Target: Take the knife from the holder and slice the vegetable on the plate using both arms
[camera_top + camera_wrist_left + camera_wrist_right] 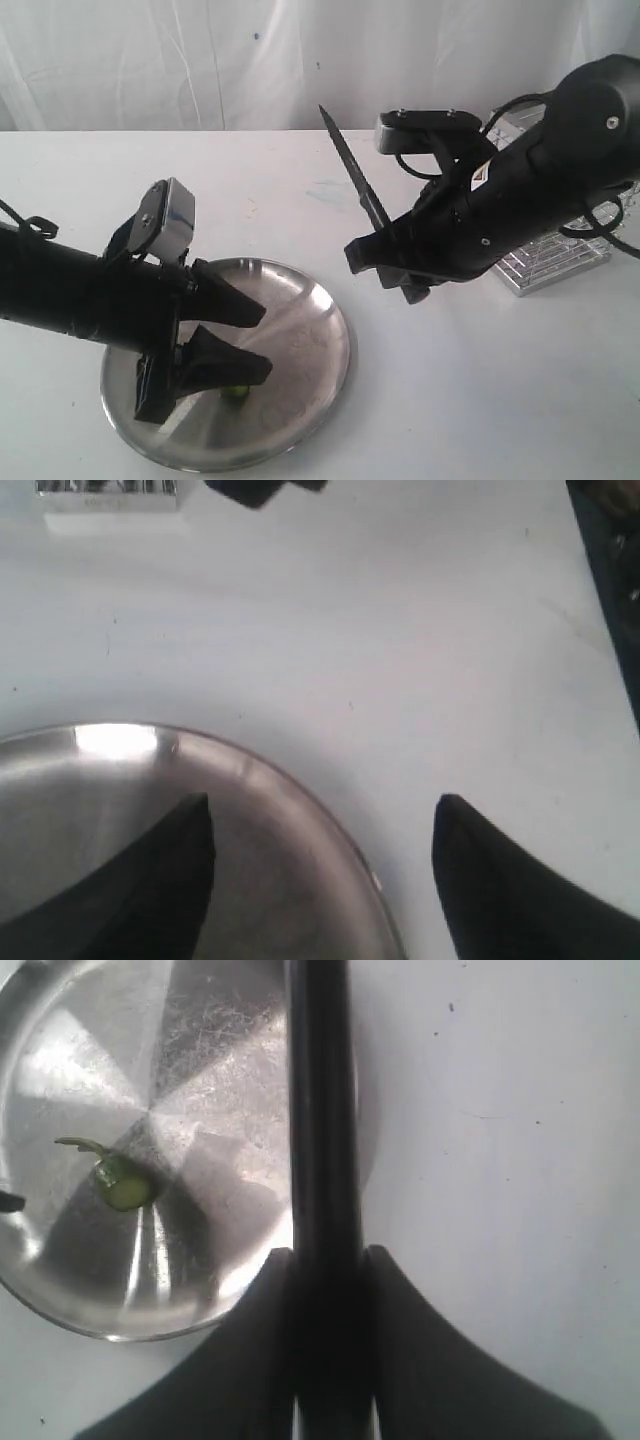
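The left arm [70,290] reaches in level from the lower left, left gripper [262,343] spread wide — the right arm [540,170] slants down from the upper right, right gripper [382,266] clamped tight on the knife [352,170].

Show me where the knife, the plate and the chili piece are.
knife [350,160], exterior view, middle of blade.
plate [300,340], exterior view, bare right side.
chili piece [125,1188], right wrist view, green cut chunk.

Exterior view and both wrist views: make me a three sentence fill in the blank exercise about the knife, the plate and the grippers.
The right gripper is shut on the ____.
The jaws of the left gripper stand ____.
The green vegetable piece lies on the round steel ____.
Missing words: knife; open; plate.
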{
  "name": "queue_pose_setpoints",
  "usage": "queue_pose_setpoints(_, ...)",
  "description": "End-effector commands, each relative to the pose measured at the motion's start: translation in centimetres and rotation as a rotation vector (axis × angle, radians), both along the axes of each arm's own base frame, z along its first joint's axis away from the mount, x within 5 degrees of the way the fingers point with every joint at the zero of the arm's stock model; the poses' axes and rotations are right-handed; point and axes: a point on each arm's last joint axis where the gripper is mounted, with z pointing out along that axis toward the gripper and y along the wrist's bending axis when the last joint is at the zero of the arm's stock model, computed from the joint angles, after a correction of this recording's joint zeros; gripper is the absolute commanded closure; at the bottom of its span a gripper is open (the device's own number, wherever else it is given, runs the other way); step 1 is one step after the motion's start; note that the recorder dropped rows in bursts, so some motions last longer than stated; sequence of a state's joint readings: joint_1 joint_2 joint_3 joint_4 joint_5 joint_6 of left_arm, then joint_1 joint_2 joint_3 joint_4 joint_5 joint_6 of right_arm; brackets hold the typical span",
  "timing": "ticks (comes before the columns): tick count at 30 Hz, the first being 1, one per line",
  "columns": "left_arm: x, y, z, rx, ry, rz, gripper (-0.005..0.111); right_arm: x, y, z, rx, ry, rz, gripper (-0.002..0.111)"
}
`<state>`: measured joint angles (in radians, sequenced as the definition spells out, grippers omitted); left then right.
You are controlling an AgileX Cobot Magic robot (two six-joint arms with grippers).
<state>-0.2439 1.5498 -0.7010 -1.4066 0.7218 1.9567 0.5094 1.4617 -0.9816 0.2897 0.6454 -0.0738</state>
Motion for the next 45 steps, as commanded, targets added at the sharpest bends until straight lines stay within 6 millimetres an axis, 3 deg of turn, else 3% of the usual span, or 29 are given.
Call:
queue_pose_setpoints(1,-0.4,0.0,-0.3,0.093,-0.164,-0.151,0.041,2.1,-2.8,-1.7,-0.044,0.081,-0.094,0.108)
queue_pose_setpoints(5,-0.8,-1.1,-1.3,0.205,-0.206,-0.201,0.041,1.7,-3.0,-0.8,-0.031,0.059,-0.053,0.108)
queue_pose_setpoints(14,0.3,-0.5,-4.1,0.392,-0.226,-0.197,0.041,1.6,-3.0,-0.8,-0.034,0.053,-0.031,0.108)
queue_pose_setpoints(26,1.3,-0.1,-5.5,0.474,-0.227,-0.143,0.041,1.3,-3.0,-0.8,-0.036,0.077,-0.026,0.108)
queue_pose_setpoints(36,3.2,-0.8,-6.2,0.469,-0.221,-0.153,0.043,1.1,-3.0,-0.9,-0.034,0.102,-0.022,0.108)
queue_pose_setpoints(38,3.2,-0.8,-6.5,0.472,-0.21,-0.156,0.049,1.1,-3.0,-0.9,-0.034,0.102,-0.022,0.108)
queue_pose_setpoints(41,3.3,-0.8,-7.3,0.484,-0.19,-0.158,0.07,1.1,-3.0,-0.9,-0.032,0.103,-0.022,0.108)
queue_pose_setpoints(45,3.9,-0.8,-7.0,0.481,-0.196,-0.09,0.107,1.2,-2.9,-0.9,-0.029,0.099,-0.025,0.108)
